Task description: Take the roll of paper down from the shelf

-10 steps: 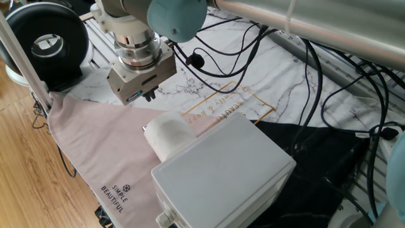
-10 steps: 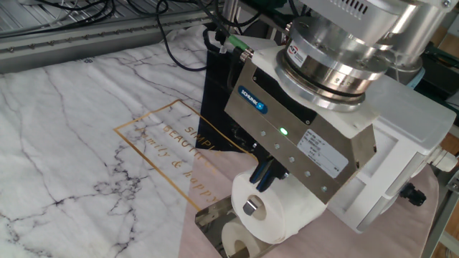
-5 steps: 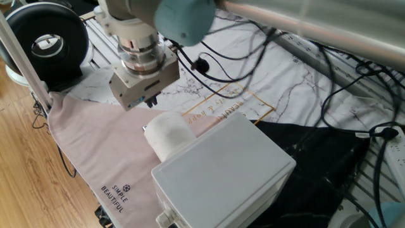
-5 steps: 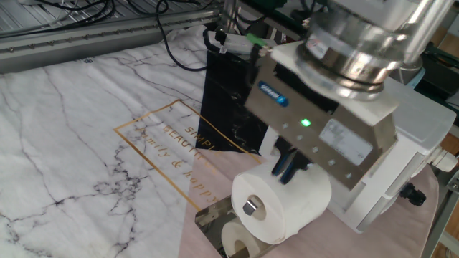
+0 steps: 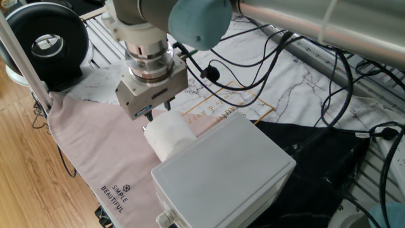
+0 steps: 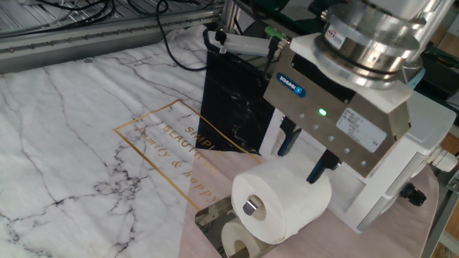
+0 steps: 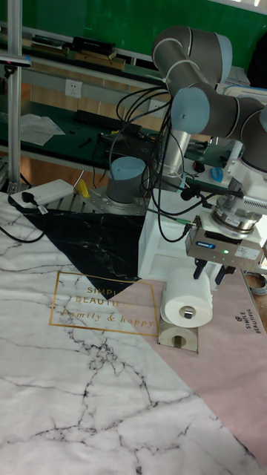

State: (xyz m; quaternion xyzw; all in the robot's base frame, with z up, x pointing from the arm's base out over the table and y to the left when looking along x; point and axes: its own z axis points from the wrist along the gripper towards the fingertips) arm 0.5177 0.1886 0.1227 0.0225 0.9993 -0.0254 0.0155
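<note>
Approach stage; nothing of the task is yet accomplished. The roll of paper (image 6: pixel 283 203) lies on its side at lower centre of the other fixed view, its hollow core facing the camera, raised above the shelf (image 6: pixel 215 218), whose mirror-bright plate shows a reflection of the roll beneath it. The roll appears to sit on a peg with a metal cap at its core; the support itself cannot be made out. The claw (image 6: pixel 308 155) hangs directly above the roll with its two dark fingers (image 6: pixel 285 140) spread, one toward each side of the roll's upper curve, not closed on anything. Whether the fingertips already touch the paper cannot be told from these views. What remains, by judgement: lowering around the roll, closing, lifting or sliding it off, and setting it down on the surface (image 6: pixel 86 143).

Hidden or unclear: in the one fixed view, the large pale grey box (image 5: pixel 221 171) cuts off the roll's far end; the shelf is not visible there. In the tall fixed view, roll and claw are small at centre right, and the finger gap is hard to read.
</note>
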